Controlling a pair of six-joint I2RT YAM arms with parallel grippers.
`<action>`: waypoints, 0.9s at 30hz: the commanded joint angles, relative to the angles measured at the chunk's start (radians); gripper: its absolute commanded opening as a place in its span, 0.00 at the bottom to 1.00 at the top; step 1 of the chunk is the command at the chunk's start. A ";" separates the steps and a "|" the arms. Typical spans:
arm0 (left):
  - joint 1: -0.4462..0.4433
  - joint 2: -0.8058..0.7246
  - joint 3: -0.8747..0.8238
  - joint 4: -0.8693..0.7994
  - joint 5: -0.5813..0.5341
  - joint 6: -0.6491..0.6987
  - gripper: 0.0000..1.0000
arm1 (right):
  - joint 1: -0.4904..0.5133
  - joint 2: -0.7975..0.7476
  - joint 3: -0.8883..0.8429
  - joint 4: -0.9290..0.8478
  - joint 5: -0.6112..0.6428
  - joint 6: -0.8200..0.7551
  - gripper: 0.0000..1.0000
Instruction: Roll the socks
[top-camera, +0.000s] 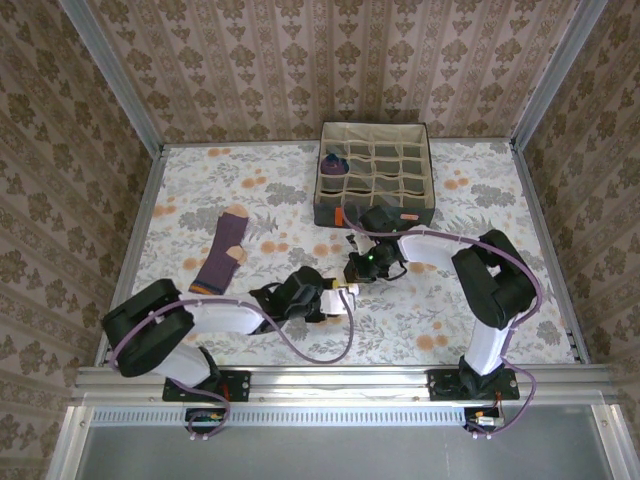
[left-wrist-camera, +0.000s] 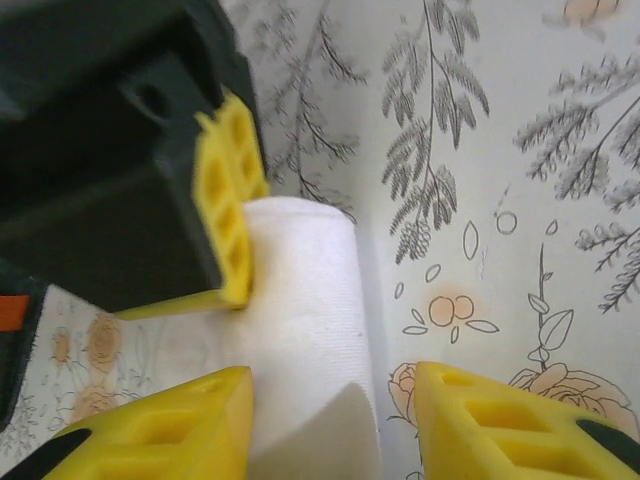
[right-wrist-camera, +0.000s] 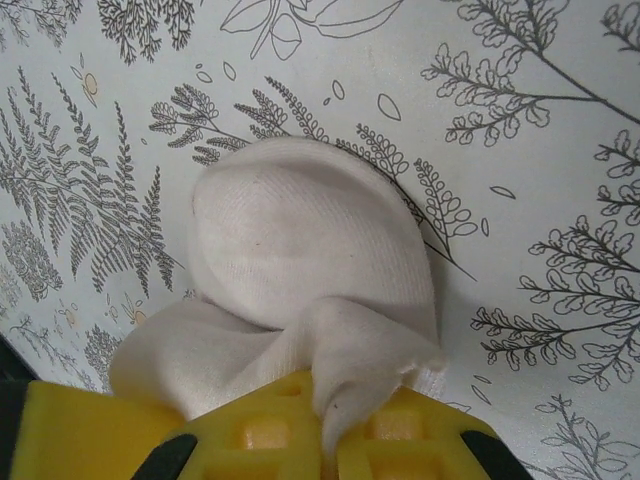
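The right gripper (right-wrist-camera: 330, 440) is pinched tight on a fold of the white sock (right-wrist-camera: 300, 240), whose rolled body bulges just beyond its yellow fingers (right-wrist-camera: 250, 435). The left gripper (left-wrist-camera: 330, 415) stands partly spread around the same roll, one finger against the cloth and the other just clear of it. Both meet near the middle of the table (top-camera: 450, 320). A purple sock (top-camera: 222, 252) lies flat well to the left. The grey box (top-camera: 328, 212) stands at the far side, with a second purple sock (top-camera: 333, 163) in a cell on its left.

txt: none legible | labels/brands: none | nos./signs: none | checked: 3 cams
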 joint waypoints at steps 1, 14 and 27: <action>-0.007 0.058 0.065 0.004 -0.098 0.012 0.39 | 0.006 0.041 -0.003 -0.088 0.019 -0.022 0.08; 0.118 0.186 0.193 -0.303 0.121 -0.214 0.03 | -0.019 -0.010 -0.028 -0.075 -0.033 -0.034 0.28; 0.289 0.272 0.236 -0.355 0.570 -0.366 0.02 | -0.094 -0.228 -0.150 0.051 -0.078 -0.002 0.43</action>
